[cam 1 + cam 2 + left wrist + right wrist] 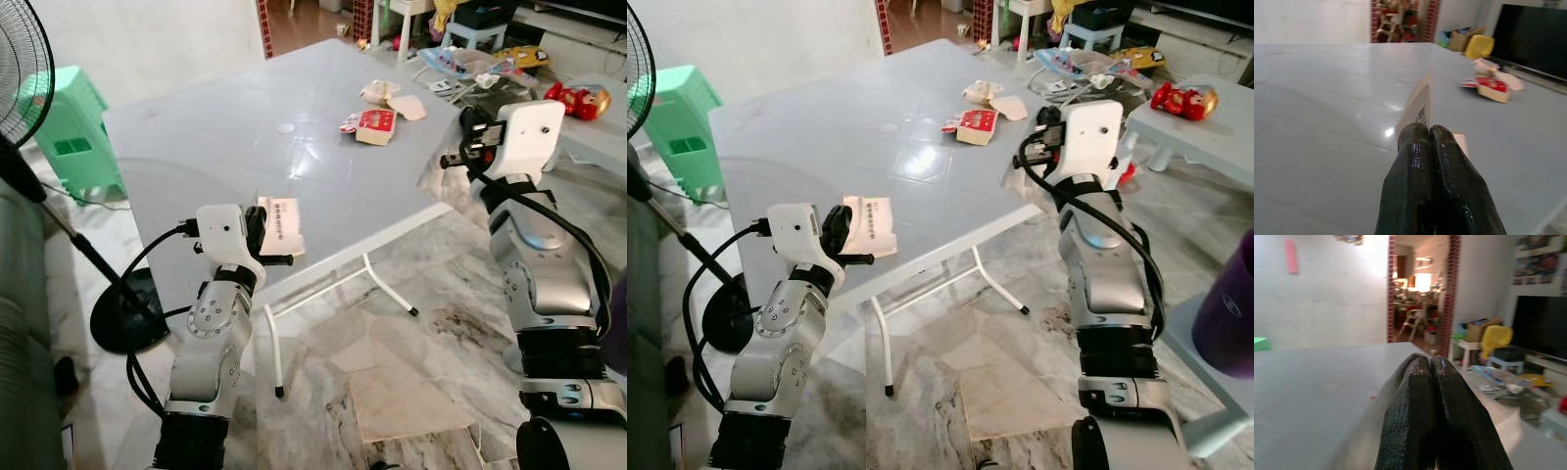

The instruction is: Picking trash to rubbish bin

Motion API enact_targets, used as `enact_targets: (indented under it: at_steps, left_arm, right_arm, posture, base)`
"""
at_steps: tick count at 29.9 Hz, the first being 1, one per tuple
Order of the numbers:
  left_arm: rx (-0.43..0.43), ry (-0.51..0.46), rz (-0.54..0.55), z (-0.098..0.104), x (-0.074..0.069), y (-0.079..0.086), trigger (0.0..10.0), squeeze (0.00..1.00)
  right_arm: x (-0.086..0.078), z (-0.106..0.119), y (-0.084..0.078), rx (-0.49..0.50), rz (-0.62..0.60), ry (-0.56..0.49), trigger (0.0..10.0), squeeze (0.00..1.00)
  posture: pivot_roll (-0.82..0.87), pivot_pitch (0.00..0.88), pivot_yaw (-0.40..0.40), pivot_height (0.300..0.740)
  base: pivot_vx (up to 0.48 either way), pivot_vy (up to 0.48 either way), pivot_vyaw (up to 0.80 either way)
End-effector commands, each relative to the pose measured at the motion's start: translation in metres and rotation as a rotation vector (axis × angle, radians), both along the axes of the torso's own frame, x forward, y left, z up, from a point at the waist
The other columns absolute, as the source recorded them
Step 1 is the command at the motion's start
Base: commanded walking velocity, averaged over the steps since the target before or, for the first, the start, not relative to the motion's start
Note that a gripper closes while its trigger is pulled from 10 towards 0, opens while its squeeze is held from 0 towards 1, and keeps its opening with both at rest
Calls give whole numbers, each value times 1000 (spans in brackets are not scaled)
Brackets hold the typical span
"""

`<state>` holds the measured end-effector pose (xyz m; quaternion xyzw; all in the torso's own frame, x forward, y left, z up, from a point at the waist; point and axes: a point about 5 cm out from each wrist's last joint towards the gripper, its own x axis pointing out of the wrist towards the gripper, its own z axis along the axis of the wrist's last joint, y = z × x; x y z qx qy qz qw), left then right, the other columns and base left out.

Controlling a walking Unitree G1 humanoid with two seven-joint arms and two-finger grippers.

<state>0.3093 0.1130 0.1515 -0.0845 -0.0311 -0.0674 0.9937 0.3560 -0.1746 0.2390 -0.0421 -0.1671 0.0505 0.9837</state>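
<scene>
A white paper card with a barcode (283,225) is at the near edge of the grey table (216,127), and my left gripper (263,235) is shut on it. In the left wrist view the card (1420,104) stands on edge just past the pressed-together fingers (1415,147). More trash lies at the table's far right: a red and white packet (376,125), a crumpled wrapper (380,92) and a beige scrap (411,107). My right gripper (462,137) hovers by the table's right edge, shut and holding a pale, crumpled piece of trash; its fingers (1418,382) point across the tabletop.
A black fan on its round base (127,313) and a green stool (73,127) stand to the left. A low table (1200,127) with a red toy (1181,98) is at the right. A purple object (1229,313) is at the right edge. Marble floor lies below.
</scene>
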Motion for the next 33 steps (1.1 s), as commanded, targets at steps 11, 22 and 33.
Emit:
enact_targets:
  at_steps: [11, 22, 33]
  left_arm:
    - [11, -7, 1, 2, -1, 2, 10000, 0]
    - [12, -6, -2, 1, 0, 2, 10000, 0]
    - [12, -7, -1, 1, 0, 2, 10000, 0]
  right_arm:
    - [1, 3, 6, -11, 13, -5, 10000, 0]
    - [2, 3, 6, -13, 11, -4, 10000, 0]
    - [3, 3, 6, -12, 8, -7, 10000, 0]
  posture:
    - [-46, 62, 69, 740]
    - [-45, 54, 66, 740]
    - [-44, 50, 68, 740]
  base:
    - [0, -104, 0]
    - [0, -336, 0]
    - [0, -374, 0]
